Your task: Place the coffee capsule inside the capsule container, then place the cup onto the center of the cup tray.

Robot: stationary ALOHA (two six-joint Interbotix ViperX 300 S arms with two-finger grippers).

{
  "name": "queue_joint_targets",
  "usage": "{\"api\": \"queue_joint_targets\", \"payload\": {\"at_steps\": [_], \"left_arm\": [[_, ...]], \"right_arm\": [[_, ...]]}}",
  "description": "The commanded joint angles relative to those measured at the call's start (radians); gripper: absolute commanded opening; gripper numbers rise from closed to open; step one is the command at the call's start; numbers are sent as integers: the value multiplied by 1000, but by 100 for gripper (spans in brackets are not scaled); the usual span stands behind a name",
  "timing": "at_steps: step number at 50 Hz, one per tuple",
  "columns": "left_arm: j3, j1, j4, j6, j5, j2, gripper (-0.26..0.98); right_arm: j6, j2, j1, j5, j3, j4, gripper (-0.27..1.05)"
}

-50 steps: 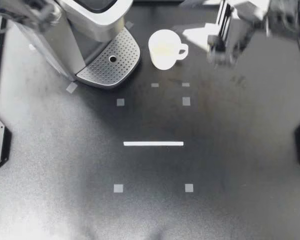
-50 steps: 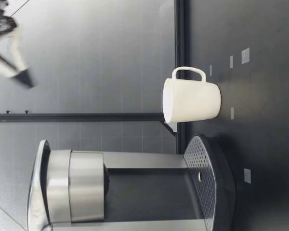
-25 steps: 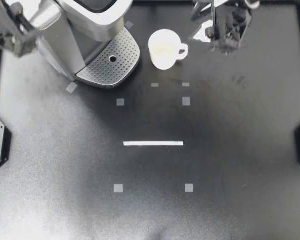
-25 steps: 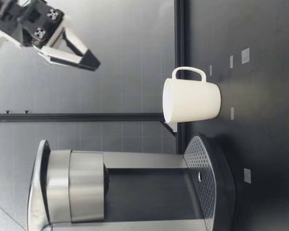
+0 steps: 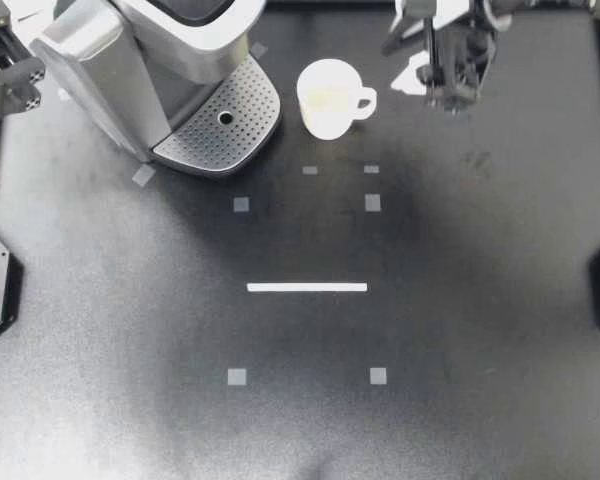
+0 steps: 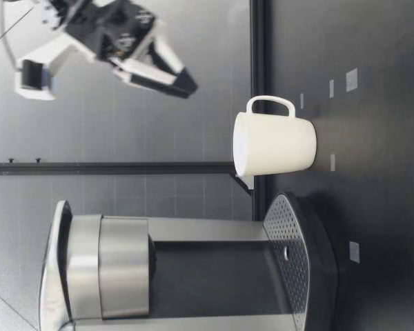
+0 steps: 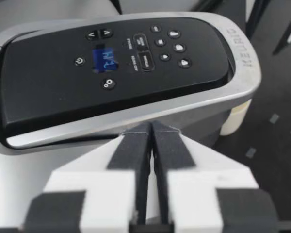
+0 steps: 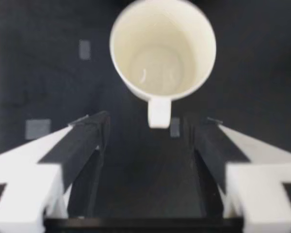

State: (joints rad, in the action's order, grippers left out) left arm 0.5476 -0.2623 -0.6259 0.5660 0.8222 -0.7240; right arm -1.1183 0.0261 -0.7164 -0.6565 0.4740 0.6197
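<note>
— Two tools are showing; how is each one standing?
— The right tool (image 5: 448, 100) is hanging at the upper right of the top view, fingers spread wide and gripping nothing. The left tool (image 5: 8, 68), at the upper left, is pressing its fingers together, empty.
— And the cup?
— The cup (image 5: 330, 97) is standing upright on the desk (image 5: 430, 300) at upper centre, just beside the cup tray (image 5: 220, 125), handle pointing toward the right tool.

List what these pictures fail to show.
Capsule: in no view; the lid of the machine, shut in the left wrist view, hides any inside.
Tray: rear covered by the machine's head, top view.
Cup: far rim cut off by the edge, right wrist view.
Machine's back: cut off by the edge, top view.
</note>
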Motion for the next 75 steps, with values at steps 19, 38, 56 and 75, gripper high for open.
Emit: {"api": "queue_joint_targets", "payload": {"at_steps": [19, 38, 56, 75], "left_arm": [[-3, 2, -28, -2, -8, 0, 10], [2, 2, -31, 0, -8, 0, 10], [11, 2, -32, 2, -11, 3, 10], [15, 2, -34, 3, -12, 2, 10]], "right_arm": [[-20, -95, -6, 60, -11, 67, 59], [-20, -160, -6, 57, -51, 67, 59], [-18, -206, 3, 72, -64, 67, 59], [-20, -241, 11, 69, -83, 64, 50]]}}
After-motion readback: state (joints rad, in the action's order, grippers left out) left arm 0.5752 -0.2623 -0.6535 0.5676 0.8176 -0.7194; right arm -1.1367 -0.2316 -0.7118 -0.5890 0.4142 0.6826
